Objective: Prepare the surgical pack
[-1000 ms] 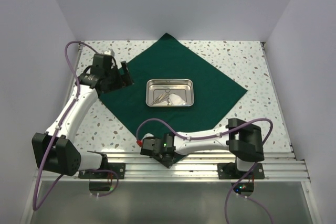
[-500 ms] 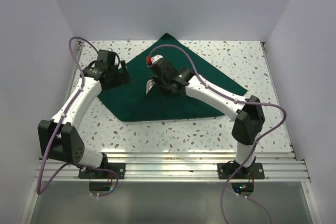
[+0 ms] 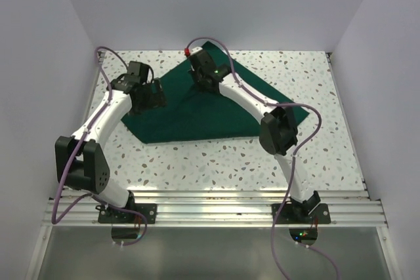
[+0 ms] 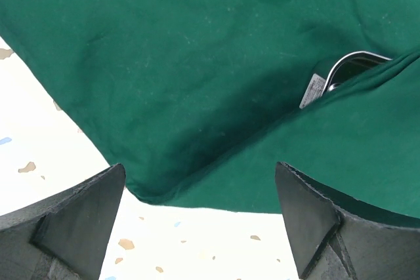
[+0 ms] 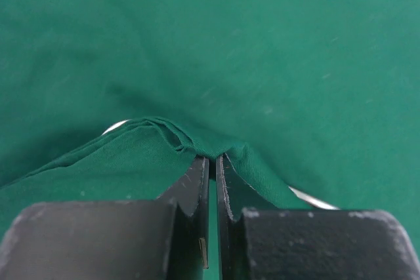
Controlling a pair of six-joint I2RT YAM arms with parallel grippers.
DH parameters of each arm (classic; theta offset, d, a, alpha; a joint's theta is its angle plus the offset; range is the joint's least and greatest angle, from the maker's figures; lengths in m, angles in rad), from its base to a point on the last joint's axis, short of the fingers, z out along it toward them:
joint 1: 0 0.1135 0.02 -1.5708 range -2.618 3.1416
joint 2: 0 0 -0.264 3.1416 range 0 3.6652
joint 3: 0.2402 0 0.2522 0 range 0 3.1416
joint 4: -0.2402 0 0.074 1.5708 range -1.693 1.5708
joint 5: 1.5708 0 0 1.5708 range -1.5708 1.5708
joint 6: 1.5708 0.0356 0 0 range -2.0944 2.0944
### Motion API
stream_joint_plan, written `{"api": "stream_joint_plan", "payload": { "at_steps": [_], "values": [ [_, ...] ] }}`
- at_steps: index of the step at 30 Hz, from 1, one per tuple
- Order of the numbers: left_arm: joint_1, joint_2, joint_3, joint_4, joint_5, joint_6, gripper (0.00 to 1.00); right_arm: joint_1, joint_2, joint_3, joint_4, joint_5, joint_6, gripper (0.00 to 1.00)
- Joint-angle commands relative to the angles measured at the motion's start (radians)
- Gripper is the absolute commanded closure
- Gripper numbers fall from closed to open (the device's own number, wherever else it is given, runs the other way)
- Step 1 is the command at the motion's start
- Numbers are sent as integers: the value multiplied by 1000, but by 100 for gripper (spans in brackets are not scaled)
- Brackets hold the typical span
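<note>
The right pincer (image 5: 212, 159) pinches green cloth (image 3: 197, 119) covering the steel tray (image 4: 351, 62), contents hidden; left pincer (image 4: 199, 170) gapes empty.

Speckled tabletop (image 3: 197, 162) between plain pale walls (image 3: 216, 4)

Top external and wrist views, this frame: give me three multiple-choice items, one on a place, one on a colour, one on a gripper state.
1. Where is the steel tray?
A. Bare beside the cloth.
B. Under a fold of the cloth, one rim showing.
C. Held up in the air.

2. What colour is the cloth?
A. Blue.
B. White.
C. Dark green.

3. How is the right gripper?
A. Shut on the cloth.
B. Open above it.
C. Out of view.

Answers:
1 B, the left wrist view shows only a rim peeking from the fold.
2 C, it is green in every view.
3 A, its wrist view shows it pinching a cloth edge.
</note>
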Motion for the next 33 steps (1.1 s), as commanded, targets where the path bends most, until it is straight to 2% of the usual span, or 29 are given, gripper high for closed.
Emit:
{"api": "stream_joint_plan", "payload": {
  "at_steps": [1, 20, 26, 30, 31, 33],
  "values": [
    [8, 23, 59, -8, -2, 2, 0, -30, 0, 108, 43, 33, -16, 100],
    [10, 95, 104, -25, 23, -21, 0, -108, 120, 123, 35, 8, 38, 100],
    [10, 106, 114, -44, 8, -44, 0, -113, 161, 128, 53, -9, 32, 96],
    [10, 115, 133, -53, 1, -52, 0, -116, 192, 139, 55, -33, 43, 80],
    [10, 118, 136, -55, 3, -50, 0, -118, 201, 161, 46, -39, 46, 72],
    [10, 124, 142, -56, -8, -56, 0, -118, 222, 192, 9, -47, 52, 61]
  ]
}}
